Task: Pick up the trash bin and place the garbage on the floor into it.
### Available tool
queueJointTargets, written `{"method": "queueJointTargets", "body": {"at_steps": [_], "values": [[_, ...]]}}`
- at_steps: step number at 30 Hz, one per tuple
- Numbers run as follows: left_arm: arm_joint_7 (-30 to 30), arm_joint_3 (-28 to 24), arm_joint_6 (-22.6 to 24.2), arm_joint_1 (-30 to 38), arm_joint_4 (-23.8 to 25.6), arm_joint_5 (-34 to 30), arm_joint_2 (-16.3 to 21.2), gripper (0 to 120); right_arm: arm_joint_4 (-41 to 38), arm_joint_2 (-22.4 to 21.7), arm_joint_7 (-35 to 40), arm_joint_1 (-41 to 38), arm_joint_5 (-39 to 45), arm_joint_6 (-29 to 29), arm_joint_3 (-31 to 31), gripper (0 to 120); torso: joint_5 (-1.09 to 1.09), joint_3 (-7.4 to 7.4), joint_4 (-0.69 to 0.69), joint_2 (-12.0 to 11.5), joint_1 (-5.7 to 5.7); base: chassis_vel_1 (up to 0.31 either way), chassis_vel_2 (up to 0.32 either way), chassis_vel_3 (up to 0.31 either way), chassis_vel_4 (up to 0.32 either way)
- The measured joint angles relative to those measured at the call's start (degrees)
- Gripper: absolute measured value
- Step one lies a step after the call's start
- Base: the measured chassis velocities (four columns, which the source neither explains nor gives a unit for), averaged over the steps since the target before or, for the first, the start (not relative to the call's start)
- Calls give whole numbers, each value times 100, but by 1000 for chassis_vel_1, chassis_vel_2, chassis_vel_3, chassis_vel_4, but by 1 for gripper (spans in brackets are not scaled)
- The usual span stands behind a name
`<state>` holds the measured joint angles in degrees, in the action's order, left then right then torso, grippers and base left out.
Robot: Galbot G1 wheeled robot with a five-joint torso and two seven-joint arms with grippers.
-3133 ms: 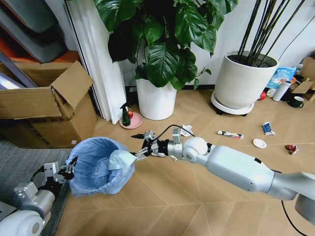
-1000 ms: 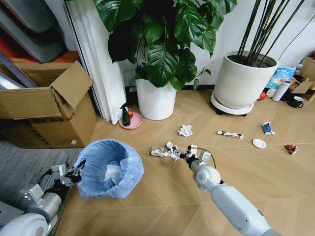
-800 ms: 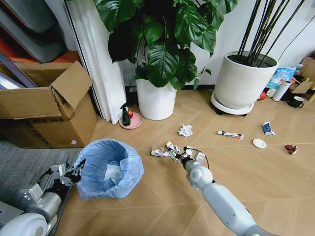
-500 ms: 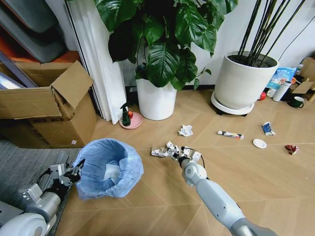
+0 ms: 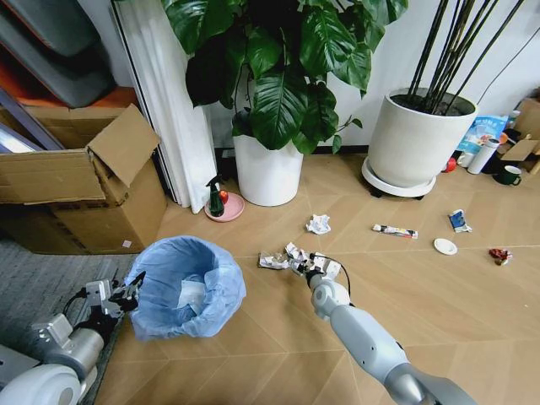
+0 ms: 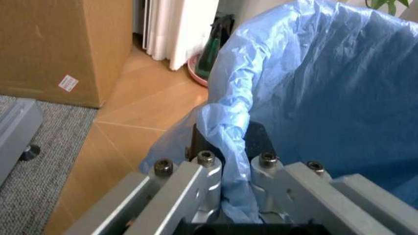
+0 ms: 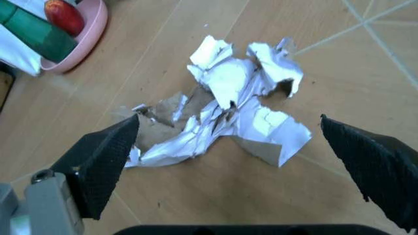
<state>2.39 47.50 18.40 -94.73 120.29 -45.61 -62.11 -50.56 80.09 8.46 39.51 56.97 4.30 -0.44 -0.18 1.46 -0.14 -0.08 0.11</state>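
Down at about eight o'clock in the head view, the one trash bin sits on the floor, its crinkled light-blue bag folded over the rim and a pale scrap lying inside. The left pincer is clamped on that rim, its two fingers closed with the blue plastic bunched between them. Near the centre of the head view lies a torn, crumpled white paper wad, flat on the chevron boards, and the right pincer hangs just over it; in the right wrist view its two dark fingertips stand spread wide on either side of the paper, gripping nothing. Five more pieces of garbage lie out toward two and three o'clock: a second paper wad, a flat tube, a blue-white packet, a white disc and a red wrapper. Two white plant pots stand against the wall at twelve and one o'clock, a green spray bottle rests on a pink dish at eleven, and one open cardboard box sits at ten.
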Motion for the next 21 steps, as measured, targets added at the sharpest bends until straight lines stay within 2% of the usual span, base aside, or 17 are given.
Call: {"method": "queueJointTargets", "body": {"at_steps": [21], "values": [[-5, 23, 5, -22, -5, 16, -41, 0, 1565, 607, -448, -692, -324, -106, 137, 100, 0, 0, 1, 0, 0, 0, 0, 0, 0]]}}
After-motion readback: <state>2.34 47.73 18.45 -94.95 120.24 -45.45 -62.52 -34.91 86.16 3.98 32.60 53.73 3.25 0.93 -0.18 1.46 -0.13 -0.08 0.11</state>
